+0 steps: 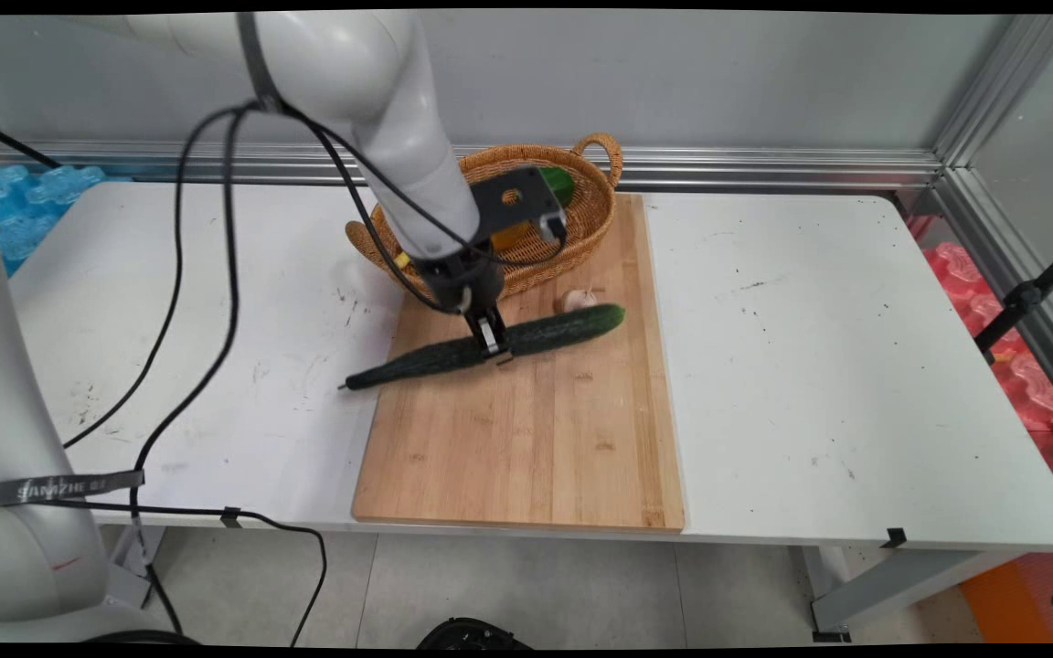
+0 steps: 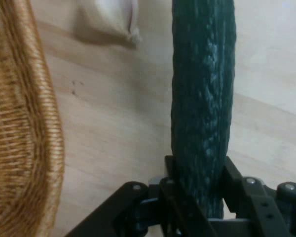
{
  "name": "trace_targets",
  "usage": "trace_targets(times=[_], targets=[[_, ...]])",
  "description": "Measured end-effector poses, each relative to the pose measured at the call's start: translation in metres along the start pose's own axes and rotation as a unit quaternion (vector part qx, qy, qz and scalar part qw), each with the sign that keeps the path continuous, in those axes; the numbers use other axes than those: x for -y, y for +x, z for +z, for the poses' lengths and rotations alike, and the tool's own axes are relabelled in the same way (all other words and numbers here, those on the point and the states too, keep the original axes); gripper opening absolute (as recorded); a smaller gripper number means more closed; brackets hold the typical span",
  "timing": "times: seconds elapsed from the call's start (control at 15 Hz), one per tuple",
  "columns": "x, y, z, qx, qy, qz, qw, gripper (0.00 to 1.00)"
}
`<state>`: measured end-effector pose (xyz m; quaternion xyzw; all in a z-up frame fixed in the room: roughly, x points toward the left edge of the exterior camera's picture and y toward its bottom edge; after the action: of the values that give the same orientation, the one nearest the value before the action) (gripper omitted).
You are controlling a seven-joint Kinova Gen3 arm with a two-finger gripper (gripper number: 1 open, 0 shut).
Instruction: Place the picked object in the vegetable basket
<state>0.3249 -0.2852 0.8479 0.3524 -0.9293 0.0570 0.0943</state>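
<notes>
Your fingers [image 2: 173, 173] were pinching the cucumber [image 1: 490, 346], one on each flank, with no gap showing between pad and skin in the hand view. The grip sat near the middle of its length, perhaps a little toward the stem end.

The cucumber lay across the board [image 1: 526, 439], its blunt end pointing to about 2 o'clock from the fingers and its thin stem end to about 8 o'clock, hanging past the board's left edge over the bench [image 1: 810, 366]. You could not tell from either view whether it had left the wood or rested on it.

Your risks, as I judged them: the cucumber was long and its skin looked waxy, so the pinch could let it pivot, one end dipping and dragging on the board. It could also slide out along its own length.

Just beside it at 1 o'clock sat a garlic bulb [image 1: 579, 299]; a swinging blunt end could knock it away. Beyond, at 12 o'clock, the basket [image 1: 595, 206] stood near enough that the rim could catch the cucumber. It held something green and something orange, half hidden by the arm, which a careless drop could crowd.
</notes>
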Motion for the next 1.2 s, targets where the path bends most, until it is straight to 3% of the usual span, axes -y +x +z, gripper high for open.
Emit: trace_targets(times=[0.6,0.93,1.2], targets=[[0.013,0.011,-0.093,-0.050,0.017,0.008,0.9986,0.00],[0.029,0.029,-0.117,-0.078,0.033,0.002,0.9964,0.00],[0.057,0.053,-0.125,-0.103,0.055,0.001,0.9932,0.00]])
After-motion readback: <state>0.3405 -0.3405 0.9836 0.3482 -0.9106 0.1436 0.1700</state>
